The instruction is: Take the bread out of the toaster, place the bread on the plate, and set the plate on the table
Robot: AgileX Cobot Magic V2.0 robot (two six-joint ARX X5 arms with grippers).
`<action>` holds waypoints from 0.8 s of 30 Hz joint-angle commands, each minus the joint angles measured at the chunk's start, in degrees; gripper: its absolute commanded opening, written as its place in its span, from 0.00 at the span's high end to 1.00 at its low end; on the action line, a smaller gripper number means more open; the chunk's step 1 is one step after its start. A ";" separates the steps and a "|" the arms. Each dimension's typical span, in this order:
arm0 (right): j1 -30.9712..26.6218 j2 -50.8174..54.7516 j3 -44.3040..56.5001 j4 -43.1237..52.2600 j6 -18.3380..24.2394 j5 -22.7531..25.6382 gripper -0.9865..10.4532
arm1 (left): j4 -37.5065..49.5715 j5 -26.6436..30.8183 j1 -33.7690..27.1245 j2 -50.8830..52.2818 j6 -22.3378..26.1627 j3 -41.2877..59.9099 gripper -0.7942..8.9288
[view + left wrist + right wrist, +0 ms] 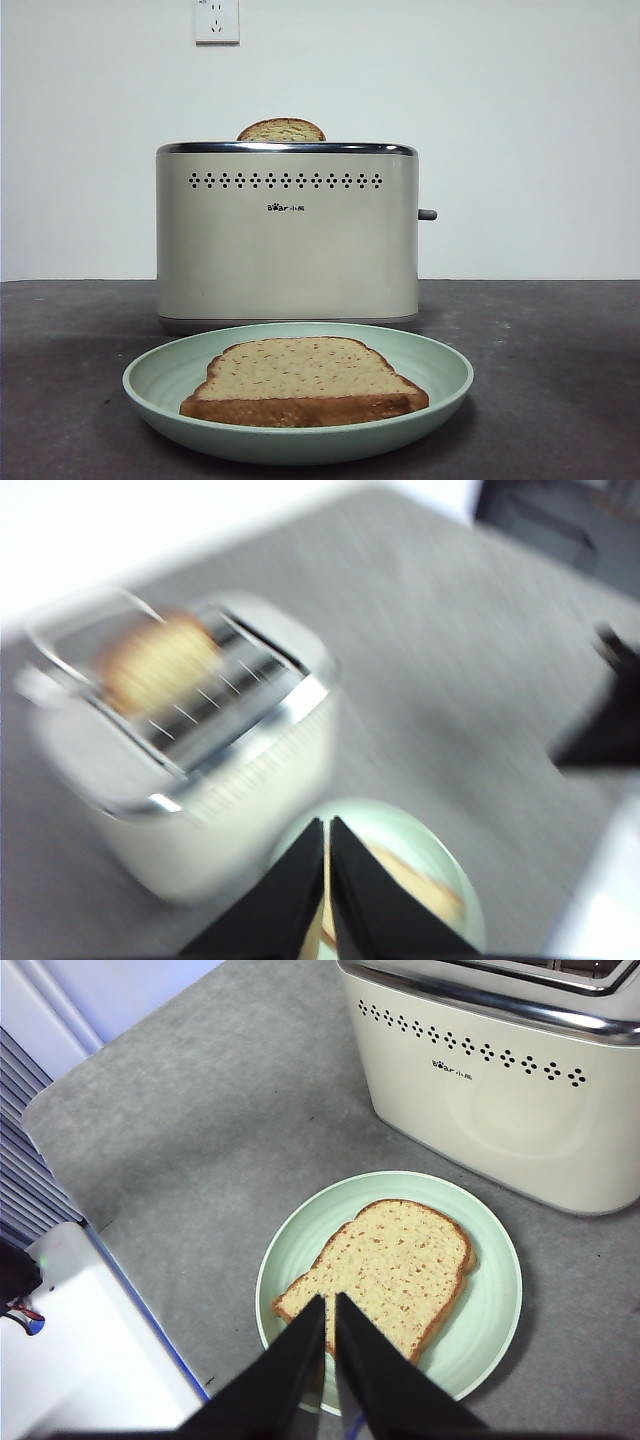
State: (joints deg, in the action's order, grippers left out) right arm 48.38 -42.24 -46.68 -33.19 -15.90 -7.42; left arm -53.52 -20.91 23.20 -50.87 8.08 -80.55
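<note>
The bread lies flat on the pale green plate, which rests on the dark table in front of the cream toaster. Neither gripper shows in the front view. In the right wrist view my right gripper hovers shut and empty above the near rim of the plate, over the edge of the bread, with the toaster beyond. The blurred left wrist view shows my left gripper shut and empty above the plate, beside the toaster.
A second slice pokes its domed top out of the toaster slot, seen blurred in the left wrist view. A grey lever sticks out of the toaster's side. A white base borders the table. A dark arm part stands off to one side.
</note>
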 commanded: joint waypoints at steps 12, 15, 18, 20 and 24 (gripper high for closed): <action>0.55 -0.22 -0.70 0.59 0.00 0.17 0.91 | 38.12 5.20 -18.62 29.03 -2.19 36.06 0.91; 0.55 -0.17 -0.70 0.59 0.00 0.17 0.91 | 40.09 7.52 -20.94 33.33 -4.15 43.08 0.91; 0.55 0.04 -0.70 0.61 0.00 0.17 0.91 | 40.46 10.05 -22.80 36.63 -6.10 49.20 0.91; 0.55 0.07 -0.70 0.59 0.00 0.17 0.91 | 40.96 11.10 -23.54 38.69 -7.19 53.00 0.91; 0.55 0.07 -0.70 0.59 0.00 0.17 0.91 | 42.88 12.94 -24.04 43.06 -8.66 60.98 0.91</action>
State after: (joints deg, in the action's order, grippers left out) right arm 48.38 -41.98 -46.68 -33.19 -15.90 -7.42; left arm -11.60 -8.43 -0.73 -8.54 0.86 -20.80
